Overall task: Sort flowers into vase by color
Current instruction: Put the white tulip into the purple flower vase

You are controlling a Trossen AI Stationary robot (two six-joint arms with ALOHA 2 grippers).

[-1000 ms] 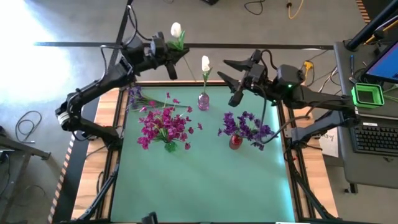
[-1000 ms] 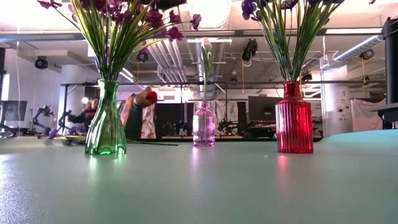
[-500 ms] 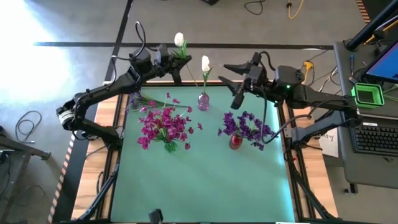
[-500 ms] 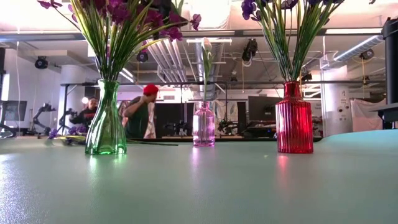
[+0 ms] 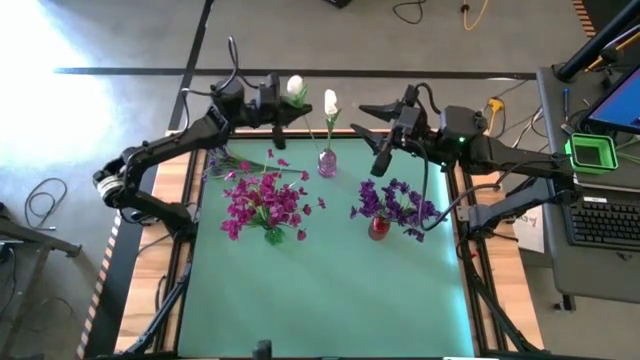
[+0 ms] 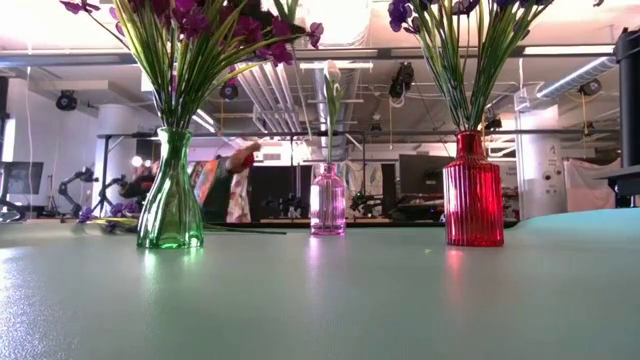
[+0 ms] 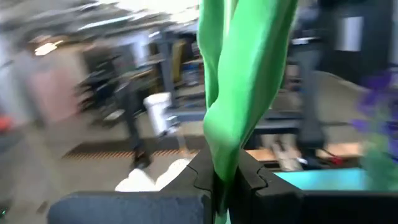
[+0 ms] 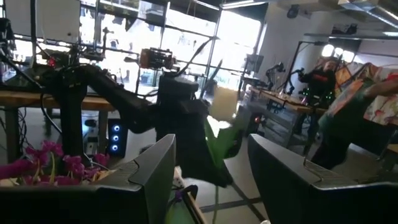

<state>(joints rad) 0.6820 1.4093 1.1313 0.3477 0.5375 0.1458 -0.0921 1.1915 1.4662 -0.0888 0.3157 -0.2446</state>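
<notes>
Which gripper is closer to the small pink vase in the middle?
Left. The left gripper, holding a white flower, sits just behind-left of the pink vase; the right gripper hangs slightly farther off, behind-right.

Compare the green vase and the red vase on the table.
The green vase is fluted, flaring wide at its base; the red vase is ribbed and nearly straight-sided. The green vase holds magenta-pink flowers; the red vase holds purple flowers. Both are translucent glass, standing upright on the teal table.
</notes>
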